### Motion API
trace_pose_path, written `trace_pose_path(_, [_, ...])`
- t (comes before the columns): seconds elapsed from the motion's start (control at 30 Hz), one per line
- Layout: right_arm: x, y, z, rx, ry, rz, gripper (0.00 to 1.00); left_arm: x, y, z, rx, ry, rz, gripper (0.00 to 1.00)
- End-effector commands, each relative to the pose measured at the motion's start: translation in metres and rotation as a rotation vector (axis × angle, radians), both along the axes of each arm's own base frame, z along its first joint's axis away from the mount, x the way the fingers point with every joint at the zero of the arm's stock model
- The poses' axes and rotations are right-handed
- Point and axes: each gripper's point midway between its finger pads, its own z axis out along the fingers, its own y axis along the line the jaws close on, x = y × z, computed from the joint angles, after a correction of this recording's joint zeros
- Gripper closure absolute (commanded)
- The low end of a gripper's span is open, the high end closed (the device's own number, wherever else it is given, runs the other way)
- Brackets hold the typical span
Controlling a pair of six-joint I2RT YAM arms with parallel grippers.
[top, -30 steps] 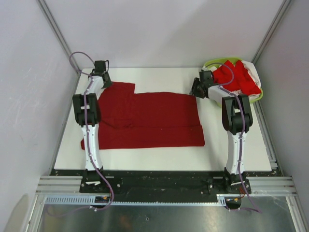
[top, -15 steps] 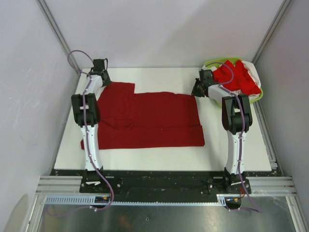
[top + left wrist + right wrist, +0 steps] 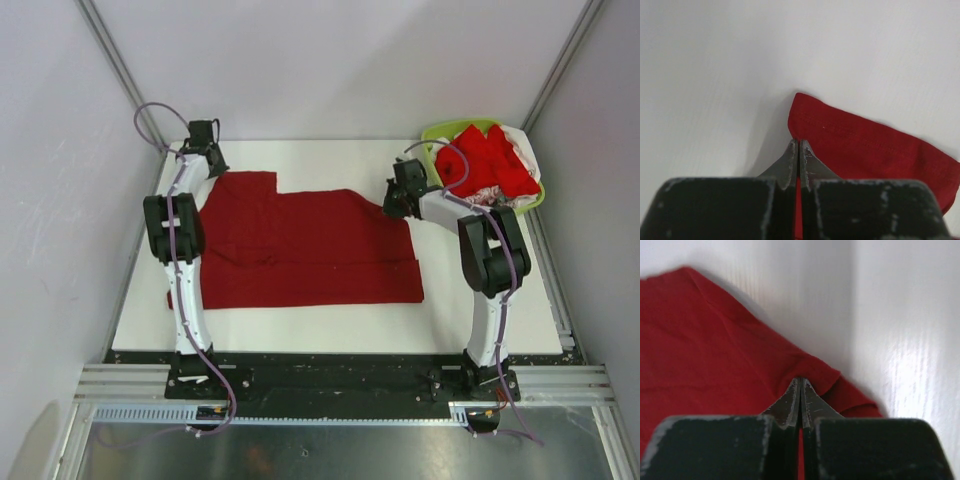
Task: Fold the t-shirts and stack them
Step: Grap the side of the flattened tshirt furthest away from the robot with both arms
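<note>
Main shirt: the crimson t-shirt (image 3: 310, 245) lies spread flat on the table (image 3: 480, 320), filling the middle of the top view.
Left tool: our left gripper (image 3: 798, 145) is pinched closed on the shirt's far-left corner, at about 10 o'clock; a sliver of red shows between the jaws.
Right tool: our right gripper (image 3: 800, 382) is closed on a small raised pucker at the far-right corner, about 2 o'clock.
Other shirts: the brighter red shirts (image 3: 490, 160), with some white fabric, are heaped in the basket (image 3: 436, 131) at 1 o'clock.
Handling: we judge the cloth light, limp and not fragile. It will sag and drag between two grips.
Where to hold: we would take it by corners and hems, with both far corners held evenly so the edge stays straight.
Hard to see: the left arm (image 3: 185, 270) covers the shirt's 9 o'clock side. We cannot tell how many layers each pinch has caught, or how many shirts are in the basket.
</note>
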Motion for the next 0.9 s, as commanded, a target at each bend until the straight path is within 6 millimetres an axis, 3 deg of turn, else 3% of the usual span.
trace_pose_path(0.0, [-0.013, 0.009, 0.013, -0.078, -0.063, 0.014, 0.96, 0.004, 0.002, 0.046, -0.012, -0.09, 0.009, 1.0])
trace_pose_path(0.1, [-0.02, 0.011, 0.009, -0.092, -0.054, 0.015, 0.85, 0.002, 0.003, 0.047, -0.011, -0.089, 0.01, 1.0])
trace_pose_path(0.27, [-0.02, 0.006, 0.025, -0.093, -0.099, -0.014, 0.64, 0.001, 0.006, 0.048, -0.012, -0.089, 0.014, 1.0])
trace_pose_path(0.5, [-0.007, -0.008, 0.034, -0.052, -0.13, -0.098, 0.61, 0.001, 0.009, 0.048, -0.014, -0.092, 0.019, 1.0])
trace_pose_path(0.87, [0.002, 0.004, -0.002, -0.015, -0.054, -0.093, 0.63, 0.001, 0.009, 0.046, -0.021, -0.091, 0.019, 1.0])
